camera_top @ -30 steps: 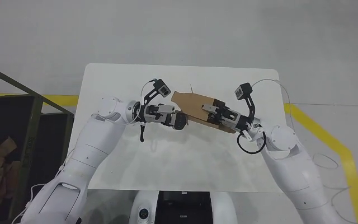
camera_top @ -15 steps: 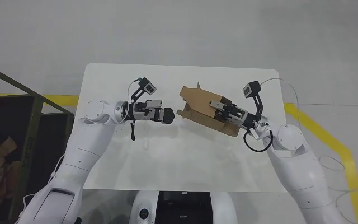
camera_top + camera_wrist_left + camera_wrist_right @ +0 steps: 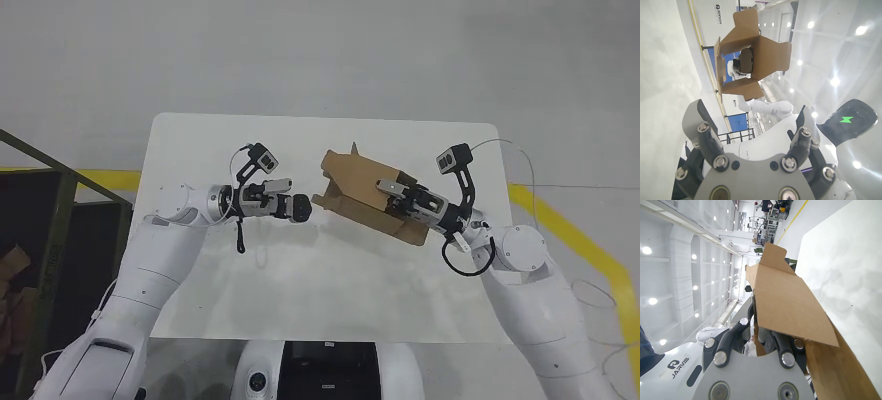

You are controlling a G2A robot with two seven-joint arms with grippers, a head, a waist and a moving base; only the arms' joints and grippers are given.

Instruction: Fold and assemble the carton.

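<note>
So the carton [image 3: 362, 190] is a brown cardboard tube, open at both ends with its flaps splayed out, sitting over the white table [image 3: 300, 290]. The top view gives you the layout: the right gripper [image 3: 400, 193] is at one end of the carton and the left gripper [image 3: 297, 206] is just off the other end, apart from it with a bit of bare table showing between. What that view doesn't give you is the inside. The left wrist view looks straight down the tube, and you can see a dark finger of the right gripper in there against a wall. The right wrist view backs that up, with one finger outside the panel and the other tucked under the cardboard, so the right one is clamped on the carton wall. The left one is spread wide with nothing between its pads. The fingertip inside is mostly covered by cardboard in the right wrist view, and from above the carton's lower panels are out of sight. I can't tell whether the lowest flap is touching the table or hanging just over it. Further from the carton, past the left gripper, there's a dark green metal rack [image 3: 60, 200] off the table's edge, and a yellow floor line [image 3: 560, 215] runs on the opposite side.
</note>
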